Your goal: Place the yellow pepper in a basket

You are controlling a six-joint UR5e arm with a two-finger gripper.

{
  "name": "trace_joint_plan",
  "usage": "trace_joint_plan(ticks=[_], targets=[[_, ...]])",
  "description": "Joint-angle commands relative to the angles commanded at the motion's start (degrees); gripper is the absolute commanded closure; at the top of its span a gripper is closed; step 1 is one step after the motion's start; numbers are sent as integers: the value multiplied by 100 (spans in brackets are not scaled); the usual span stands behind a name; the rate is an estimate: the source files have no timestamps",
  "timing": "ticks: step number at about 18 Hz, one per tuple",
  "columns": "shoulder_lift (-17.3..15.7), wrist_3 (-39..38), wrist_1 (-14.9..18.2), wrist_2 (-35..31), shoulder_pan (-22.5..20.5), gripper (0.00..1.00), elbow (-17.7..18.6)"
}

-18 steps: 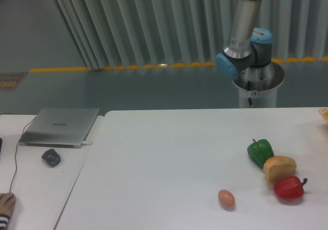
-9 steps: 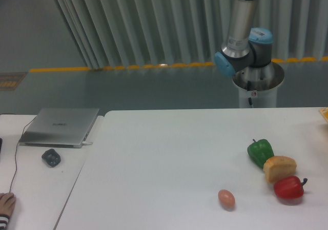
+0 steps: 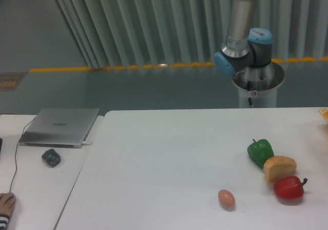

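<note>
Neither the yellow pepper nor a basket shows as a whole thing in the camera view. A small yellow-orange sliver touches the frame's right edge at the back of the table, and I cannot tell what it is. Only the lower part of the robot arm is visible, rising from its pedestal behind the table and leaving the frame at the top. The gripper is out of view.
A green pepper, a tan bread roll and a red pepper lie in a row at the right of the white table. An egg lies near the front. A laptop and a dark object sit on the left table.
The arm's visible segment has shifted slightly to the left. The objects on the table have not moved.
</note>
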State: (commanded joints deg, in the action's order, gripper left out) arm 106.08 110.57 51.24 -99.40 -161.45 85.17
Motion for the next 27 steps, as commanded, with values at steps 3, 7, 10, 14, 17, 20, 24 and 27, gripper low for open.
trace_joint_plan(ticks=[3, 7, 10, 14, 17, 20, 24, 27], targets=[[9, 0, 0, 0, -26, 0, -35], [-96, -9, 9, -35, -140, 0, 9], [-220, -18, 9, -26, -482, 0, 17], [-657, -403, 17, -88, -808, 0, 385], [-870, -746, 35, -114, -966, 0, 527], [-695, -817, 26, -114, -1265, 0, 519], [-440, -984, 26, -386, -1555, 0, 615], [-290, -984, 26, -475, -1792, 0, 624]])
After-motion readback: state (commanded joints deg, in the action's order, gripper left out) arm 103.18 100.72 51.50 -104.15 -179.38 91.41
